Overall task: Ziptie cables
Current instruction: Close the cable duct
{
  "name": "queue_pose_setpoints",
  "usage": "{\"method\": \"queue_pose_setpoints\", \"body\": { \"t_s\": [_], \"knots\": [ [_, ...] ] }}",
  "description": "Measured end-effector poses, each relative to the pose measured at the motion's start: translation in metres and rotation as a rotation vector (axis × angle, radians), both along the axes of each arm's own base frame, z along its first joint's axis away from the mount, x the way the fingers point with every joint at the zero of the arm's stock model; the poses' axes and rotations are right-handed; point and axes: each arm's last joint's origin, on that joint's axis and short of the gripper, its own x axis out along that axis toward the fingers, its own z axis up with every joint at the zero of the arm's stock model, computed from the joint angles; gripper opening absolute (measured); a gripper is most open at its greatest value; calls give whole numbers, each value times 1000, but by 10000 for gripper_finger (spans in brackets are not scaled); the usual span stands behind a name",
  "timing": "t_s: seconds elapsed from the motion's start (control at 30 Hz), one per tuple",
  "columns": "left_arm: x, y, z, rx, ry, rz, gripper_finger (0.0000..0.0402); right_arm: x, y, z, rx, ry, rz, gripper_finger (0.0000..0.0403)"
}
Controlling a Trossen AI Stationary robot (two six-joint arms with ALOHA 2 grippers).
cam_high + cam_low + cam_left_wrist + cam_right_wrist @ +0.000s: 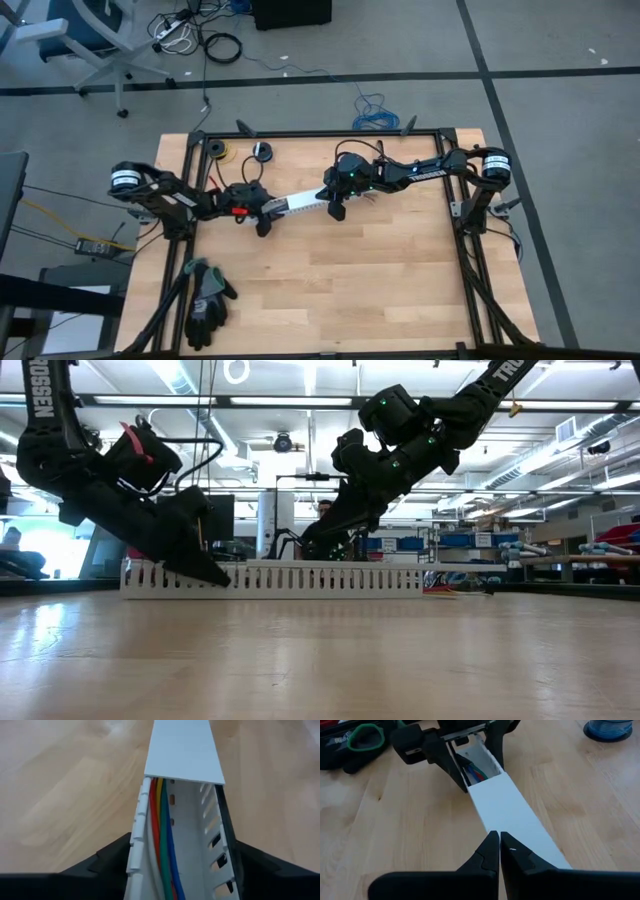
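On the light wooden table, a pair of dark work gloves lies near the front left corner, well apart from the work. Farther back, the left end effector straddles the open end of a white slotted cable duct, its fingers spread wide on either side of the duct's perforated walls; whether they press the walls or merely flank them cannot be told. Inside the channel lie the cables, red, yellow, green and blue, running lengthwise along one wall and vanishing under the white snap-on cover that caps the rest of the duct. Farther along the duct the right end effector has its fingers pinched together with nothing between them, tips poised at the cover's surface near its edge. No zip tie can be seen anywhere, so the step in hand appears to be seating the cover over the wires. Done well, that likely means the left arm steadying the duct squarely without crushing its thin walls, while the right presses or slides the cover evenly along the centre line, keeping every wire below the rim so none gets trapped under the lid.
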Motion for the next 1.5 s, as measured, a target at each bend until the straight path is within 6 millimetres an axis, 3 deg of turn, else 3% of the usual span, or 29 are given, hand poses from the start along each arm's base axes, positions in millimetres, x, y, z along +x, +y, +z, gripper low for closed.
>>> {"method": "queue_pose_setpoints", "body": {
  "t_s": [0.3, 0.83, 1.2, 1.5],
  "knots": [
    [3, 0, 1, -2, -3, -16, 257, 0, 0, 0, 6, 1, -3, 3],
    [3, 0, 1, 1, -3, -15, 255, -3, 6, -5, 67, 67, 20, 1],
    [3, 0, 1, 2, -4, -14, 255, -10, 2, -15, -5, 199, -127, 0],
    [3, 1, 1, 5, -3, -13, 255, 21, 1, -46, 70, 100, -37, 0]
  ]
}}
